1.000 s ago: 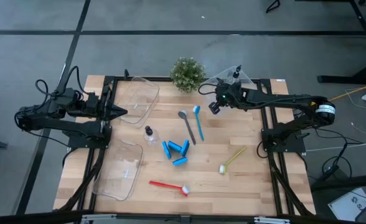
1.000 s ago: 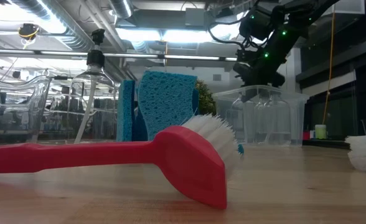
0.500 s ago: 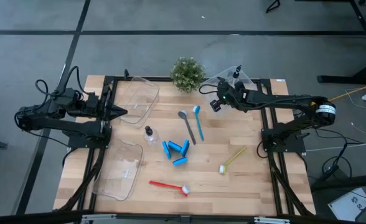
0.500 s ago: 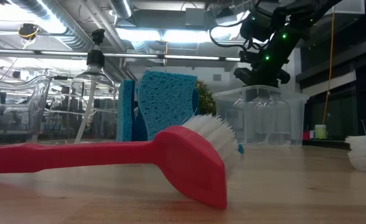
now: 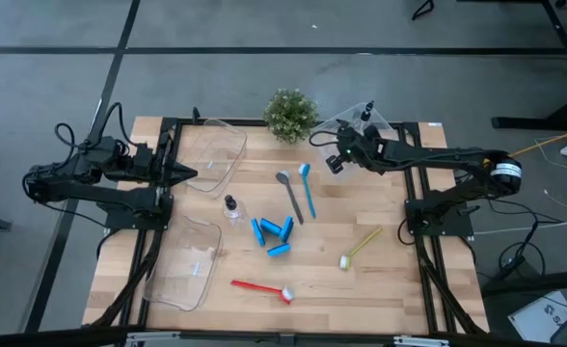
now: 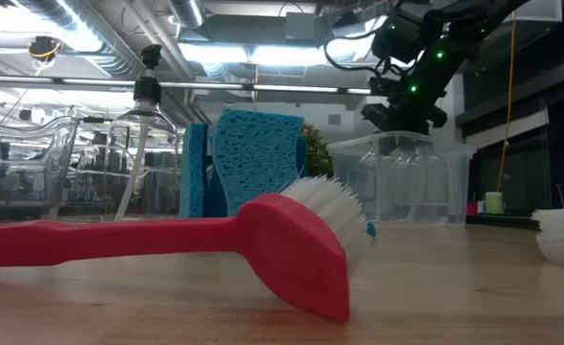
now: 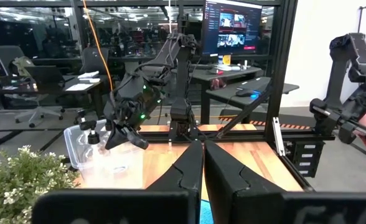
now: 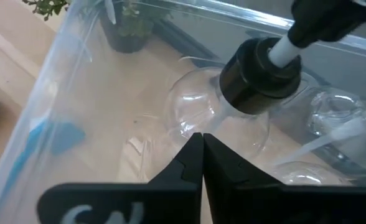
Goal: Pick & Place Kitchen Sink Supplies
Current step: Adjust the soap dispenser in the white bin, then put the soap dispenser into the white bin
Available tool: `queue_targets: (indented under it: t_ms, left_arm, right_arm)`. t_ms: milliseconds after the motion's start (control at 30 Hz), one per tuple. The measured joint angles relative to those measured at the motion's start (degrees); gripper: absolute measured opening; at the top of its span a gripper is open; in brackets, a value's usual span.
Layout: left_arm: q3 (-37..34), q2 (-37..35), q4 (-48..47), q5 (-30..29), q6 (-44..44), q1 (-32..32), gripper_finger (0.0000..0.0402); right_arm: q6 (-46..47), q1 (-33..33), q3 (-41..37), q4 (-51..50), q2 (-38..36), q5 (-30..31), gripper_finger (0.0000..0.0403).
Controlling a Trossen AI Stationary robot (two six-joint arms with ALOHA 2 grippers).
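Right gripper upper right of centre in the overhead frame, fingers pressed together and holding nothing, hovering at the near edge of a clear bin by the desk's far right corner. Inside that bin, through the wrist camera, a clear black-capped bottle standing just past the fingertips, with more clear bottle shapes beside it. Left gripper at left of the frame, also pinched shut and empty, parked beside another clear bin

Outward across the desk: one bottle standing left of centre; blue sponge pieces clustered at centre; grey brush and blue brush side by side above them; yellow-green brush lower right; red brush near the bottom edge; a third clear bin lower left; potted plant at top centre

Judged next: lift clear of the bin wall before travelling, spread the fingers before descending, approach the chosen item squarely from above, close on a brush at mid-handle to avoid tipping

No brand, label or readable writing on any item; text on a distant monitor too small to read
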Motion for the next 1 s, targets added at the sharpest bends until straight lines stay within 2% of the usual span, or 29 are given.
queue_targets:
  t_ms: [333, 667, 800, 1000]
  left_arm:
    - [0.0, 0.0, 0.0, 0.0, 0.0, 0.0, 0.0013]
    - [0.0, 0.0, 0.0, 0.0, 0.0, 0.0, 0.0013]
    - [0.0, 0.0, 0.0, 0.0, 0.0, 0.0, 0.0010]
    - [0.0, 0.0, 0.0, 0.0, 0.0, 0.0, 0.0009]
  right_arm:
    - [2.1, 3.8, -0.1, -1.0, -8.5, -2.2, 0.0009]
    - [6.8, 15.0, 0.0, 1.6, -11.4, -3.8, 0.0009]
    - [7.1, 20.8, 0.0, 8.0, -10.6, -3.8, 0.0010]
    - [2.2, 29.1, 0.0, 19.3, -8.0, -3.8, 0.0010]
